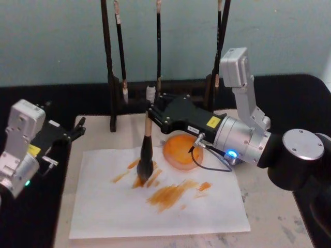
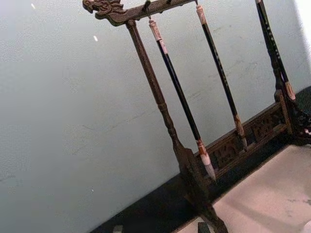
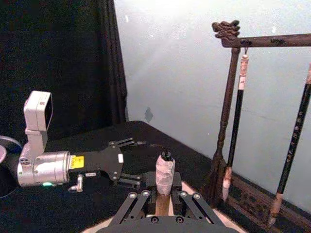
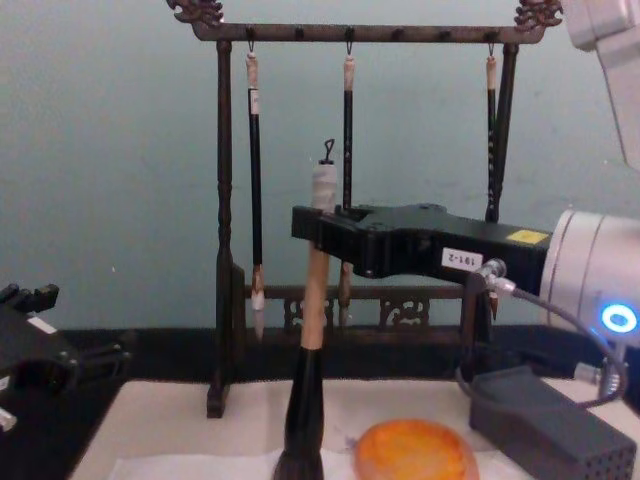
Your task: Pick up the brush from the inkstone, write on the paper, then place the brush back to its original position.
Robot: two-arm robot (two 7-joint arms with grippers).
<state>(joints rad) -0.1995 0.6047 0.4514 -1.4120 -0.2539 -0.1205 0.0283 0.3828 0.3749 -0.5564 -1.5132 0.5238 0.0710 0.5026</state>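
The brush (image 1: pixel 146 147) stands upright, its bushy head pressed on the paper (image 1: pixel 155 212) amid orange strokes (image 1: pixel 170 194). My right gripper (image 1: pixel 153 112) is shut on the pale handle just below the white end cap (image 3: pixel 164 174). In the chest view the same gripper (image 4: pixel 320 228) clasps the brush (image 4: pixel 312 320). The round orange inkstone (image 1: pixel 181 151) lies on the paper's far right part, just right of the brush; the chest view shows the inkstone (image 4: pixel 415 452) low in front. My left gripper (image 1: pixel 77 129) is parked at the table's left edge, open and holding nothing, as the right wrist view shows (image 3: pixel 127 161).
A dark wooden stand (image 4: pixel 225 200) with three thin hanging brushes (image 4: pixel 348 150) rises behind the paper. A grey perforated block (image 4: pixel 545 420) lies right of the inkstone. The beige felt mat (image 1: pixel 269 206) extends beyond the paper, with black cloth around it.
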